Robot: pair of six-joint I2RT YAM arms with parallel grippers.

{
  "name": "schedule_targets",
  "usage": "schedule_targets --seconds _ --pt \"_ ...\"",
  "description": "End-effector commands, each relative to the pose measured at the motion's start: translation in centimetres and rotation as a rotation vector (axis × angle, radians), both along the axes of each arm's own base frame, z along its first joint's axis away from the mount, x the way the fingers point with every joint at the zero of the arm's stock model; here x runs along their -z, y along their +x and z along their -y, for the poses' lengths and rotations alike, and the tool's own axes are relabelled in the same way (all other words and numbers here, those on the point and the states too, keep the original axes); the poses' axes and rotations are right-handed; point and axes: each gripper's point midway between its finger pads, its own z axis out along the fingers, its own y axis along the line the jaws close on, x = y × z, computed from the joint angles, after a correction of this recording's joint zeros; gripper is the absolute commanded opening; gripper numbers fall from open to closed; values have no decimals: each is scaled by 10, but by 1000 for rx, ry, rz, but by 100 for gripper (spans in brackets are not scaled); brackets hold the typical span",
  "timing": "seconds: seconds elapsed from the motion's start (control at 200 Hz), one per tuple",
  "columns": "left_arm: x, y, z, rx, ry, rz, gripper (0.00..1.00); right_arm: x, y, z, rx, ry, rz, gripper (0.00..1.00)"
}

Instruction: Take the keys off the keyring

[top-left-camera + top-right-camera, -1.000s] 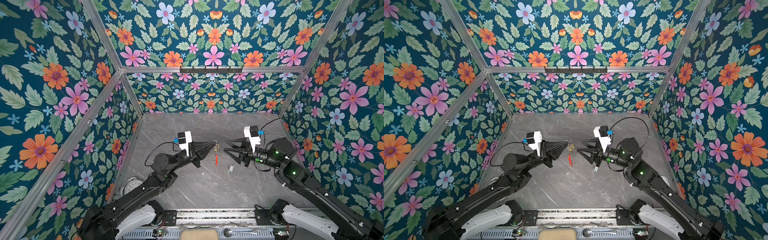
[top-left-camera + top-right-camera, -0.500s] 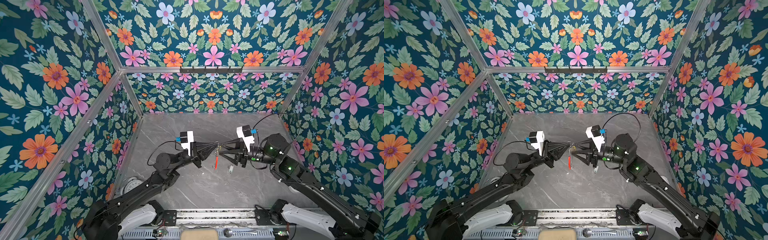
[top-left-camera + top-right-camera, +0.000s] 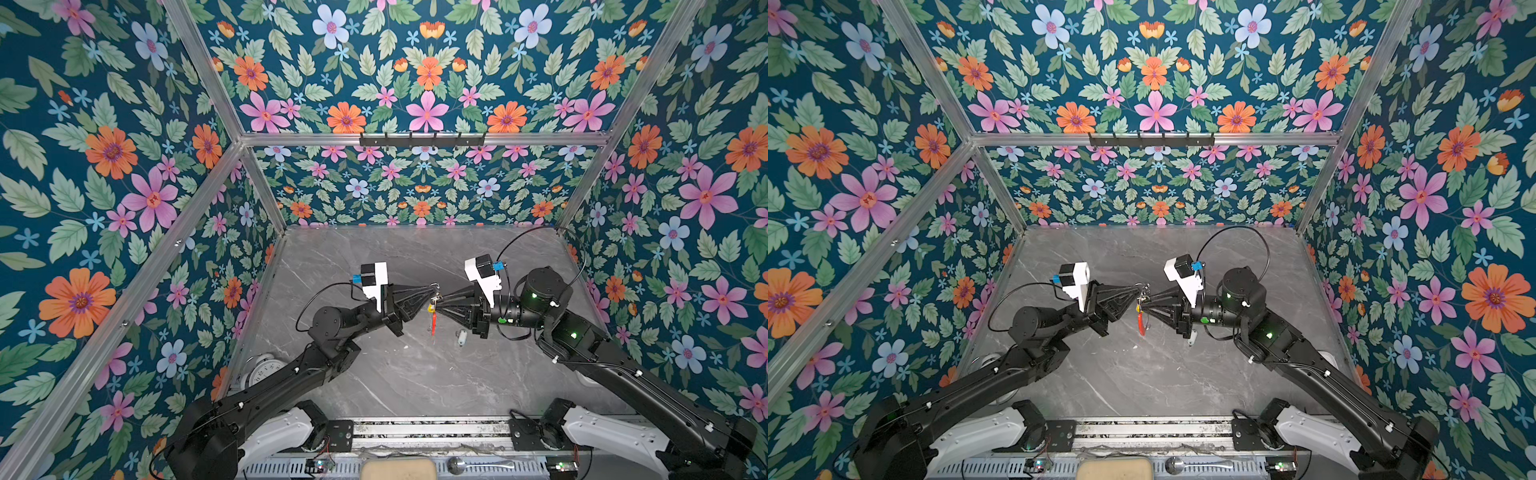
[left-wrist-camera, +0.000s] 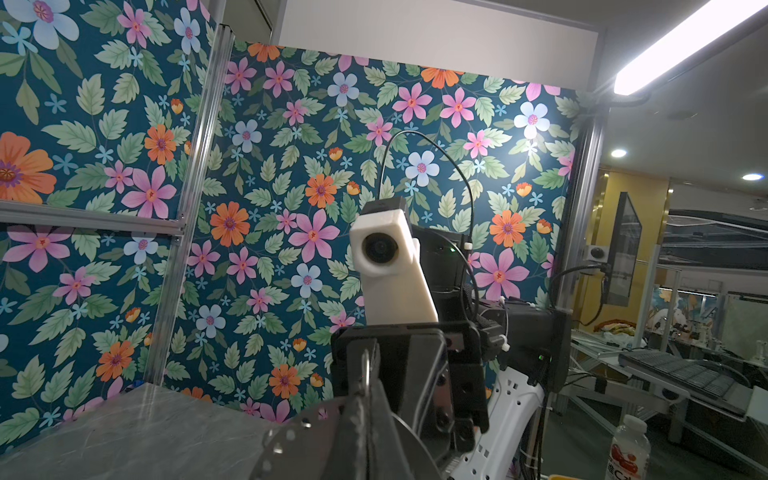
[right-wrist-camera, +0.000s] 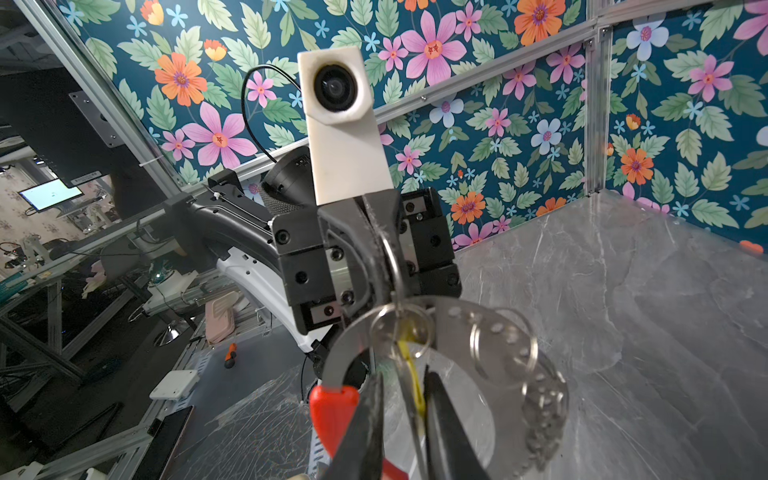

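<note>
Entry, as I read it from my station: keyring [image 5: 340, 357], a flat grey perforated hoop with a red section [image 3: 433, 324], hanging on edge in the air above the middle of the table [image 3: 395, 374], red section lowest. Left gripper [image 3: 432, 287]: reaches in over the table from its left side, jaws together, clamped at the hoop's upper rim. In the right wrist view a thin silver ring stands out between its fingers, and I cannot tell whether the pads bite the hoop itself or that ring. Right gripper [image 3: 437, 306]: reaches in from the table's right side and meets the left gripper tip to tip above the table's middle, just below it in both top views. Its jaws stand nearly together with a narrow gap, the yellow-tagged key [image 5: 415, 386] hangs in that gap, and I cannot tell whether they pinch it. Split rings [image 5: 473, 345]: several, silver, threaded on the hoop's rim. Pale oblong tag [image 3: 461, 337]: lies flat on the table, right of its middle, close under the right gripper's body and off the keyring; any key on it is too small for me to make out. Alarm clock [image 3: 266, 370]: white, at the table's left edge toward the front, partly hidden by the left arm.
</note>
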Motion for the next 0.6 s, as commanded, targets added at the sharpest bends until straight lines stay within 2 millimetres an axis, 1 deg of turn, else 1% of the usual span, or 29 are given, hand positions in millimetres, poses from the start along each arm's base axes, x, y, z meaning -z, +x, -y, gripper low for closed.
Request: schedule_targets --seconds 0.0,0.23,0.595 --pt "-8 -4 -4 1 -33 29 0 -12 -4 1 -10 37 39 20" --pt "-9 -6 -3 15 -33 31 0 -8 3 -3 -3 25 23 19" --pt "-5 -4 -2 16 -27 24 0 -9 3 -5 -7 37 24 18"
